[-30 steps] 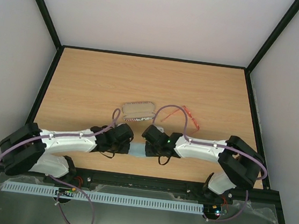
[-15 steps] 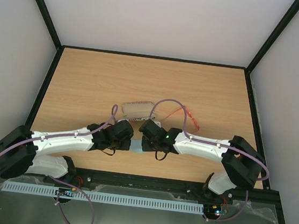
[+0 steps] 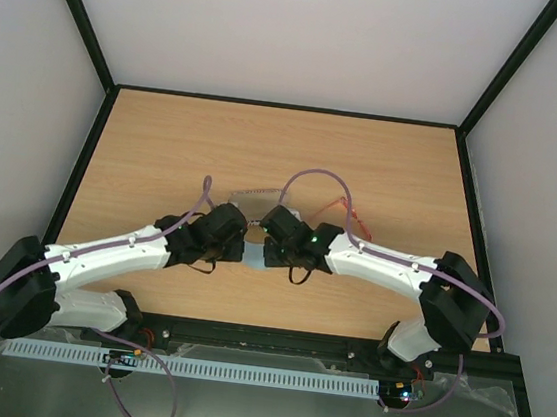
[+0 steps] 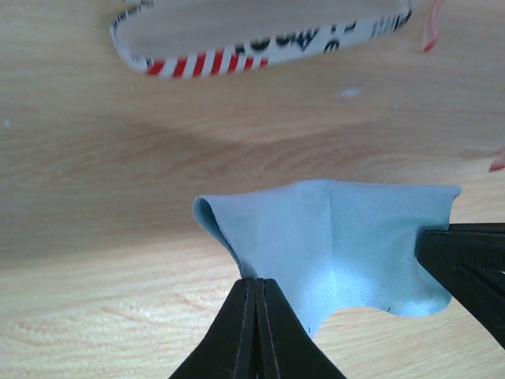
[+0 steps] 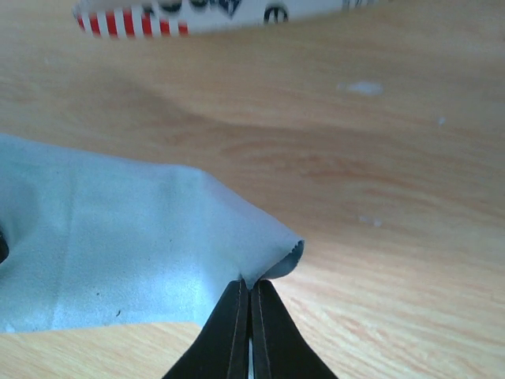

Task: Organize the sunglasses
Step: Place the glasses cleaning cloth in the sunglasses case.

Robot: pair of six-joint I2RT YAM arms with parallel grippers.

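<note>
Both grippers hold the light blue cloth [image 3: 254,255] between them, lifted off the table. My left gripper [image 4: 258,286] is shut on its left corner; the cloth [image 4: 339,245] spreads to the right. My right gripper [image 5: 250,290] is shut on its right corner; the cloth [image 5: 118,253] spreads to the left. The flag-print case [image 3: 252,196] lies just beyond the grippers, its striped rim showing in the left wrist view [image 4: 237,57] and the right wrist view [image 5: 158,20]. The red-orange sunglasses [image 3: 350,215] lie right of the case, partly hidden by the right arm's cable.
The wooden table [image 3: 165,145] has black raised edges and white walls around it. The two arms meet at the table's middle front.
Both grippers have carried the cloth away from the near edge toward the case. The arms have stretched further out and now cover the near side of the case.
</note>
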